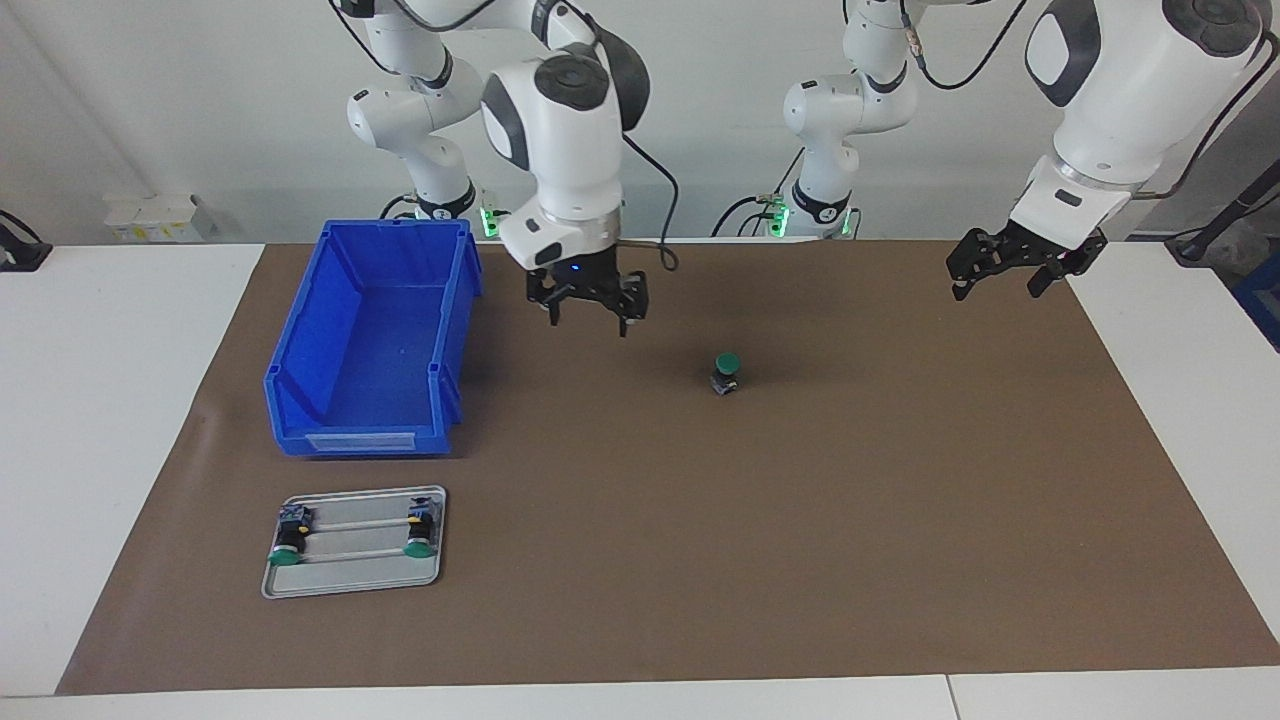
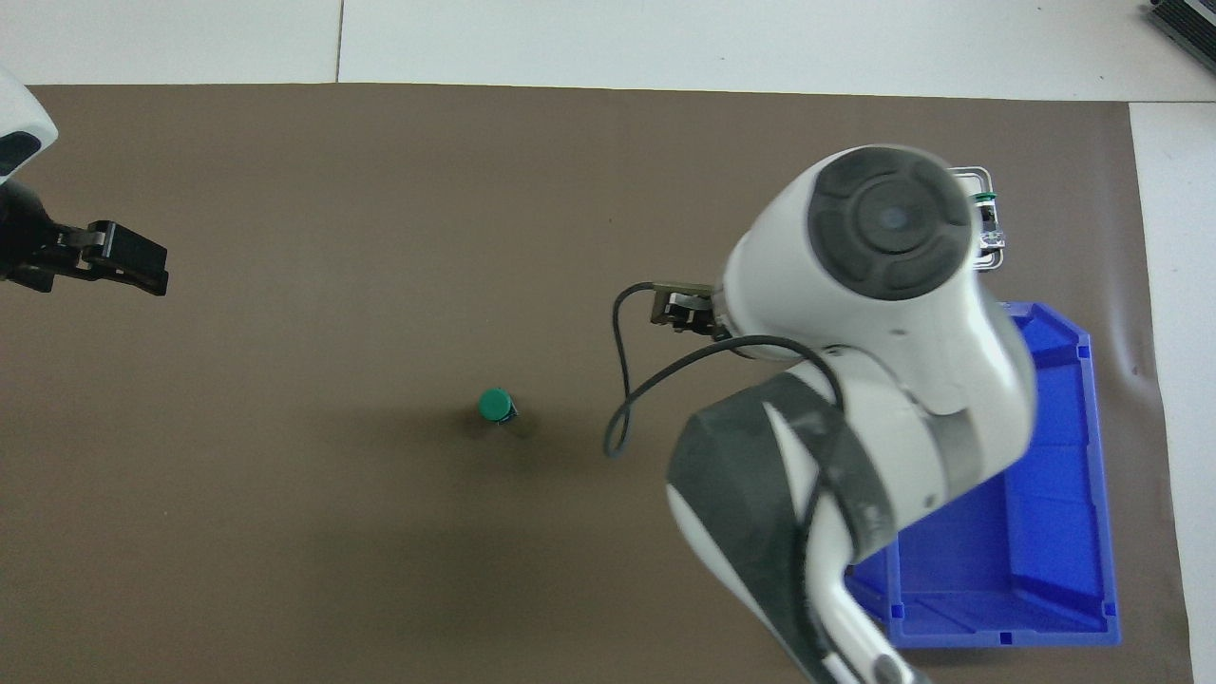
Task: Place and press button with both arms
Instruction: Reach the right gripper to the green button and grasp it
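Above the mat [image 1: 900, 500], both arms hang raised; right fingers [image 1: 553, 312] wide; left fingers [image 1: 960, 290] wide.

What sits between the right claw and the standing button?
Nothing: only bare brown mat lies between the right claw and the button, clearest in the facing view.

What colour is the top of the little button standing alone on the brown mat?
Green; the button shows its round cap best in the overhead view.

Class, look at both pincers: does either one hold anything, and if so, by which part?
Nothing is held. The left pincer and the right pincer both hang open and empty above the mat, while the button stands alone on it between them.
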Robot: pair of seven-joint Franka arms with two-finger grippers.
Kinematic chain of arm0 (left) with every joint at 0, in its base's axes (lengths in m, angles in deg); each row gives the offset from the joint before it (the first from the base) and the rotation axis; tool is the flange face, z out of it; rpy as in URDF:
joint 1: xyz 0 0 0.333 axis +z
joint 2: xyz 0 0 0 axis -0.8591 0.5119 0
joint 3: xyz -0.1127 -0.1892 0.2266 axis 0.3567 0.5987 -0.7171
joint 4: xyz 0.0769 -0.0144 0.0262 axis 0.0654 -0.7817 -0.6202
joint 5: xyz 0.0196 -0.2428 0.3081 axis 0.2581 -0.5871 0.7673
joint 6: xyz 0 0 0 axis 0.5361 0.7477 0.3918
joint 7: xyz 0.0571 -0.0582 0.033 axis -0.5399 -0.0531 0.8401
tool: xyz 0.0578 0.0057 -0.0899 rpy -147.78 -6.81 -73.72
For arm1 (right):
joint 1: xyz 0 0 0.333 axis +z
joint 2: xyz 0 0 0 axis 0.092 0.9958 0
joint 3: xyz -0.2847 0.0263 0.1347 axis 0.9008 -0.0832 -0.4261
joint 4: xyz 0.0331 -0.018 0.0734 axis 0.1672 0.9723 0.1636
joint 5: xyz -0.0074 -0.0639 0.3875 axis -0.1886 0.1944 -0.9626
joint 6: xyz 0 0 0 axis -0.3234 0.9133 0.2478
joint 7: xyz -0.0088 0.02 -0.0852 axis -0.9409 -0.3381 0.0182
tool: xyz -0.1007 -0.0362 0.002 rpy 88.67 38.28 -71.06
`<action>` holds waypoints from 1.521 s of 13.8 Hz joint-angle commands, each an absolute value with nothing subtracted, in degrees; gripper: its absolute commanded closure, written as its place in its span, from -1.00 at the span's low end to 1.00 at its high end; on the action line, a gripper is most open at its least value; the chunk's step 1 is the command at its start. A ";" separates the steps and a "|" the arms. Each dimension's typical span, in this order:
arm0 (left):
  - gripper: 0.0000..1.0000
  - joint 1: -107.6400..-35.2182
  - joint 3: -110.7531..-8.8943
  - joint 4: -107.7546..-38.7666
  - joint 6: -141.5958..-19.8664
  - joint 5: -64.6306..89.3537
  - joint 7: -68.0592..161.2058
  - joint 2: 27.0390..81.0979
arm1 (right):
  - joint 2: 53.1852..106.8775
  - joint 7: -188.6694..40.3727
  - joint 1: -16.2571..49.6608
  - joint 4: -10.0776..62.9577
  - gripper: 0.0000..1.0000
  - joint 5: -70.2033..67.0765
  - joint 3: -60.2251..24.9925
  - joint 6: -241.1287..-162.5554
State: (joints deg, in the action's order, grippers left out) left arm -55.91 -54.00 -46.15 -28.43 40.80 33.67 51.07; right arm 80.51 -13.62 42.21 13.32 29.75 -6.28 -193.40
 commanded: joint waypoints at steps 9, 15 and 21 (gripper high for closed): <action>-1.00 -54.55 -54.59 -58.10 -35.25 36.09 35.09 44.98 | 97.64 13.73 54.57 8.47 -1.00 28.15 -6.55 -208.68; -1.00 -54.55 -54.76 -60.56 -35.43 36.18 34.73 43.66 | 98.70 13.74 54.58 11.09 -1.00 28.15 -6.64 -214.75; -1.00 -54.64 -54.85 -60.57 -35.33 36.62 34.47 43.66 | 98.62 13.74 55.02 12.78 -0.27 28.15 -6.72 -215.99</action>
State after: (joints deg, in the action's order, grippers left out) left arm -55.09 -54.88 -58.17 -34.04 36.83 34.74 45.75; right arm 99.08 13.31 55.17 11.86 29.47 -6.33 -214.66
